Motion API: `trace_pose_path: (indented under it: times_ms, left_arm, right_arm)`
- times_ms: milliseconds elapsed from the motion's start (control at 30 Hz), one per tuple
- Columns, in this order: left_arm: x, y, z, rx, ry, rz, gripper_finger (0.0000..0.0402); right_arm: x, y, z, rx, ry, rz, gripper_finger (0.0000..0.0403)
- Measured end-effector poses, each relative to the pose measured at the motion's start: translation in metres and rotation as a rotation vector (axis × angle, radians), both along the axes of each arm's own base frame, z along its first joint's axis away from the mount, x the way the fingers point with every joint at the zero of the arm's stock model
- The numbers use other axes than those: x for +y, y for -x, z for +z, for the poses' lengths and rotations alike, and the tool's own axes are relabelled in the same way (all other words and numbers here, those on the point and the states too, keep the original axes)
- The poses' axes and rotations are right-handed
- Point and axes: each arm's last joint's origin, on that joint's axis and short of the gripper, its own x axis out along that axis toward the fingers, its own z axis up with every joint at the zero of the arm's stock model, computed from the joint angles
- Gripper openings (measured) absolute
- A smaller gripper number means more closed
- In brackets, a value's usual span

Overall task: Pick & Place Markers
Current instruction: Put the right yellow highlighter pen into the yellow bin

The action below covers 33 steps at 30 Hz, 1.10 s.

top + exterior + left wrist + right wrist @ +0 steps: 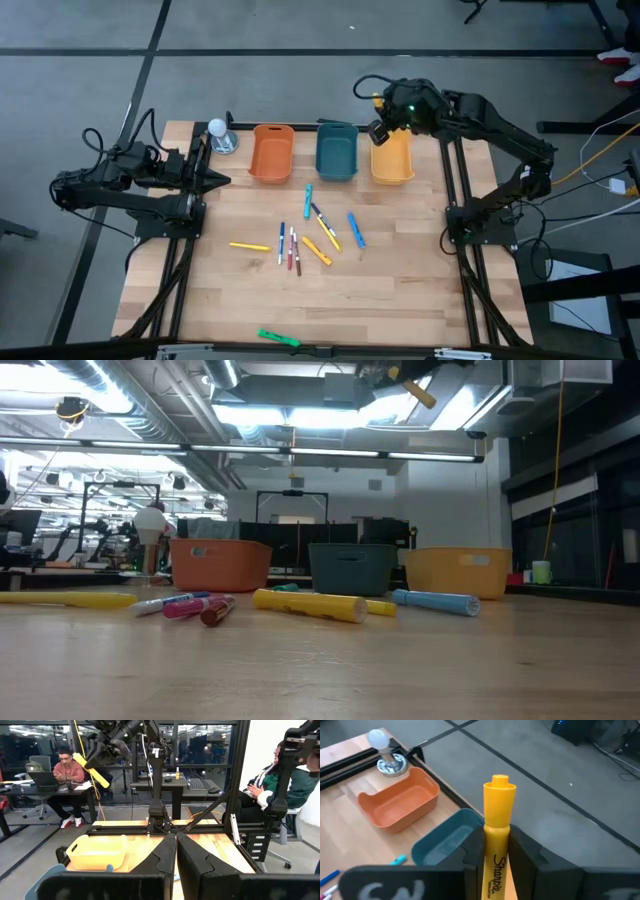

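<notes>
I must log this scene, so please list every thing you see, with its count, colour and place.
Held marker: one, yellow, in the right gripper above the yellow bin.
Loose markers: about nine, yellow, blue, teal, red, white-bodied; mid-table.
Bins: three at the far edge, orange, teal, yellow.
Light bulb: one, white, on a metal base, far-left corner.
Green stick: one, near edge.
People: two seated beyond the table.
Left gripper: shut, empty, at the left edge.
Right gripper: shut on the held marker.

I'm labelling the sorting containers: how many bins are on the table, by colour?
Orange bin: 1
Teal bin: 1
Yellow bin: 1
Total: 3
</notes>
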Motion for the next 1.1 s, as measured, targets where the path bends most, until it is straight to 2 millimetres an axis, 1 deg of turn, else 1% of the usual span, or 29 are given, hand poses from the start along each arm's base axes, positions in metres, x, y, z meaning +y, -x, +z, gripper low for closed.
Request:
trace_pose_path:
  times_ms: [133,367,733,1100]
  left_arm:
    - [0.0,0.0,0.0,0.0,0.0,0.0,0.0011]
    - [0.0,0.0,0.0,0.0,0.0,0.0,0.001]
    - [0.0,0.0,0.0,0.0,0.0,0.0,0.0008]
    - [0.0,0.0,0.0,0.0,0.0,0.0,0.0011]
  right_arm:
    - [-0.009,0.004,0.0,0.019,0.01,-0.027,0.0065]
    - [-0.031,0.014,0.0,0.054,0.03,-0.095,0.0065]
    - [-0.066,0.039,-0.004,0.105,0.006,-0.259,0.0065]
    - [-0.088,0.06,-0.006,0.122,-0.015,-0.379,0.0065]
